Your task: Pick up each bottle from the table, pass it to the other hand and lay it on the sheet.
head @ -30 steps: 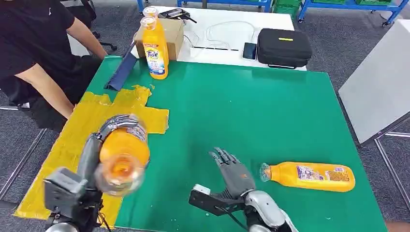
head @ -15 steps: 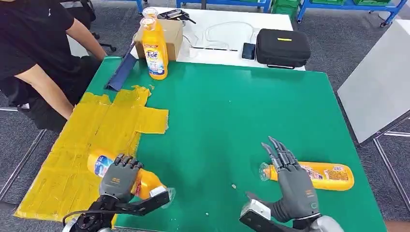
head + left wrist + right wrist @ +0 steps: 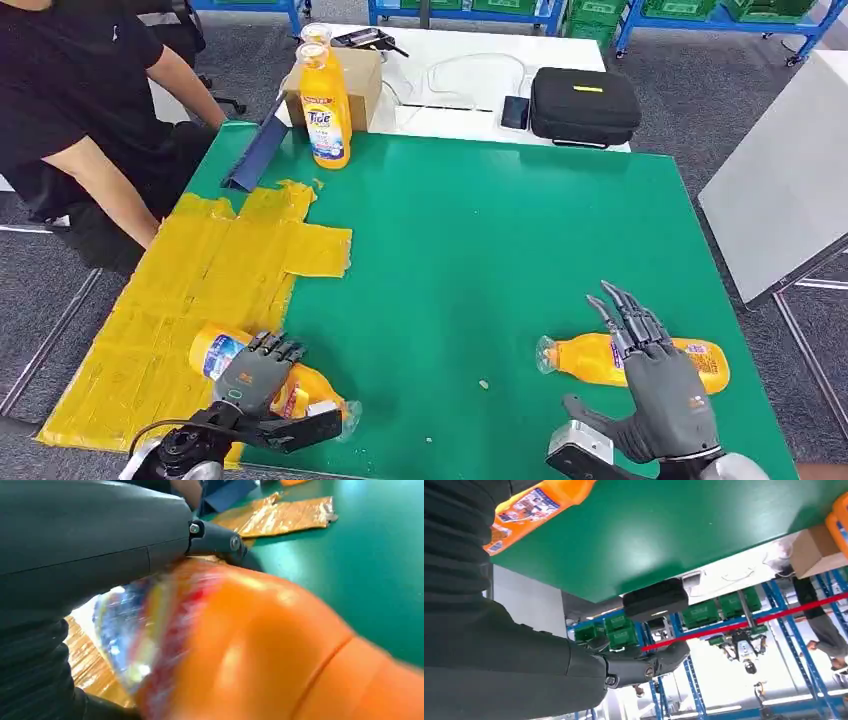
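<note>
From the head view I see my left robot hand point(image 3: 252, 368) low at the near edge of the green worktop point(image 3: 480, 240), its fingers wrapped over an orange bottle point(image 3: 268, 378) that lies on its side. The labelled base end of that bottle pokes out past the fingers onto the yellow sheet point(image 3: 190, 290), while its clear cap end juts out the other way over bare green; the fingers cover the middle of it, so I cannot tell how much of its weight sits on the worktop. In the left wrist view the same bottle is a smeared orange mass with a blurred label, too soft to read. My right robot hand point(image 3: 655, 385) hangs with fingers spread and straight, holding nothing, its fingertips point(image 3: 622, 310) showing beyond the second bottle point(image 3: 590, 360), which lies flat with its cap pointing towards the left robot hand; they do not touch it. The palm hides part of its label. Far beyond the left robot hand, two more bottles point(image 3: 325, 105) stand upright, one mostly hidden behind the other, just beside a cardboard box point(image 3: 360, 75). A person's arm point(image 3: 110, 180) reaches down beside the worktop's far left side.
</note>
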Robot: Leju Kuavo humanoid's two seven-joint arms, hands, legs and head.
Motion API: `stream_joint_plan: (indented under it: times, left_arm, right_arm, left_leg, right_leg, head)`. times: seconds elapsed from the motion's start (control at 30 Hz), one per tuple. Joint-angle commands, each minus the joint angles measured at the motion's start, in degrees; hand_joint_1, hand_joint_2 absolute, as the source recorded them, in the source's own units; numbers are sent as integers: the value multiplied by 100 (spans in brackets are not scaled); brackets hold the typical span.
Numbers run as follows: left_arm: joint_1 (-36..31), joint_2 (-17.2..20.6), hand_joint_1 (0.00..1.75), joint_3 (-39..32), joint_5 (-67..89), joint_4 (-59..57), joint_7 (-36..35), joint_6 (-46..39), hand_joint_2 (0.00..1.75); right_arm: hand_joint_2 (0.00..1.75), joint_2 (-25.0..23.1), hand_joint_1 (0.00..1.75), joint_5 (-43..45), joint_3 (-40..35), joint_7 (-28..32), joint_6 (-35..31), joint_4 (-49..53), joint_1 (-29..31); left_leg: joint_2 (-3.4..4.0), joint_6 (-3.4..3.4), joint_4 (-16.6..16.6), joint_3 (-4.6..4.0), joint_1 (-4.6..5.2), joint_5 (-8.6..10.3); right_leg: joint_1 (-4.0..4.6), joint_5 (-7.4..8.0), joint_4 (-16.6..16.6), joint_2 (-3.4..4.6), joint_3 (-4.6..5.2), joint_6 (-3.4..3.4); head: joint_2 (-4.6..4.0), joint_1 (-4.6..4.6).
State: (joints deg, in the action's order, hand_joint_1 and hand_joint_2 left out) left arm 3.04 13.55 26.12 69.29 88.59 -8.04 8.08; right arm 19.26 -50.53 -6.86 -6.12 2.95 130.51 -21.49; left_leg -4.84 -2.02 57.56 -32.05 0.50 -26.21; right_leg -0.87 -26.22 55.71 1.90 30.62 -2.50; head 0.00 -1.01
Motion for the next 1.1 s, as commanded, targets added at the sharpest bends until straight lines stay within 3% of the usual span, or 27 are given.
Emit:
stream_joint_plan:
  times: [0.03,0.07,0.17,0.3,0.4,0.57,0.6,0.7,0.77,0.8,0.93,0.97,1.1]
  left_arm:
    - [143,109,0,227,-173,-548,126,-365,0]
    - [191,26,0,130,-278,-561,300,-730,0]
    - [300,-258,0,-86,-517,-31,349,-793,0]
    - [509,-499,0,-376,-763,147,579,-1154,0]
    - [707,-922,0,-823,-1591,619,855,-1195,0]
    - [644,-1022,0,-872,-1563,1106,612,-737,0]
    - [718,-1227,0,-1081,-2111,1131,712,-757,0]
    - [905,-1374,0,-1342,-2962,1312,928,-562,0]
    - [1129,-1478,0,-1548,-4275,1574,1382,-301,0]
    - [1225,-1520,0,-1649,-4972,1712,1545,-125,0]
    - [1564,-1482,0,-1852,-6571,2802,1408,249,0]
    - [1618,-1457,0,-1881,-6777,3063,1412,290,0]
    - [1652,-1433,0,-1920,-7225,3377,1472,370,0]
  right_arm:
    - [175,118,0,-34,367,-43,9,-239,-355]
    - [175,117,0,-88,426,125,-204,-276,-437]
    - [175,119,0,-161,465,-140,35,-163,-428]
    - [175,64,0,-207,637,66,-238,-268,-814]
    - [175,227,0,-560,647,-119,-187,-282,-1097]
    - [175,272,0,-599,527,-312,-53,-163,-916]
    - [175,332,0,-771,535,-486,70,-174,-951]
    - [175,415,0,-707,723,-573,-3,-317,-1341]
    - [175,445,0,-360,1123,-403,-147,-634,-1649]
    - [175,425,0,-335,1297,-255,-175,-815,-1676]
    - [175,31,0,-431,1960,135,401,-1424,-1278]
    - [175,-64,0,-481,2100,235,569,-1605,-1110]
    - [175,-178,0,-814,2374,282,931,-2150,-770]
  left_leg:
    - [30,10,-4,-7,-2,17]
    - [33,13,-12,0,-5,21]
    - [40,12,-8,2,-8,22]
    - [58,8,-1,-8,-7,20]
    - [53,9,3,-15,-7,19]
    - [55,8,13,-60,-8,20]
    - [55,8,8,-66,-4,23]
    - [55,8,8,-64,-5,20]
    - [82,17,11,-58,-10,12]
    - [51,8,7,-60,-7,18]
    - [62,7,10,-69,-12,15]
    - [90,12,12,-65,-15,7]
    - [84,9,8,-72,-16,14]
  right_leg:
    - [3,12,-5,-8,5,5]
    - [8,22,-15,-15,-5,-5]
    - [10,23,-15,-14,-3,-9]
    - [7,30,-7,-9,-51,-7]
    - [6,26,-7,-21,-46,-6]
    - [3,33,2,-11,7,-8]
    - [-1,35,1,-8,18,-8]
    - [0,33,0,-5,17,-7]
    - [8,27,-1,-15,10,0]
    - [3,29,-4,-15,11,-8]
    - [7,33,-5,4,18,-10]
    - [12,32,-6,12,14,-6]
    - [11,37,-10,11,23,-6]
  head:
    - [0,2]
    - [0,0]
    - [0,4]
    - [0,2]
    - [0,4]
    - [0,4]
    - [0,0]
    - [0,4]
    - [0,2]
    - [0,4]
    - [0,2]
    - [0,2]
    - [0,4]
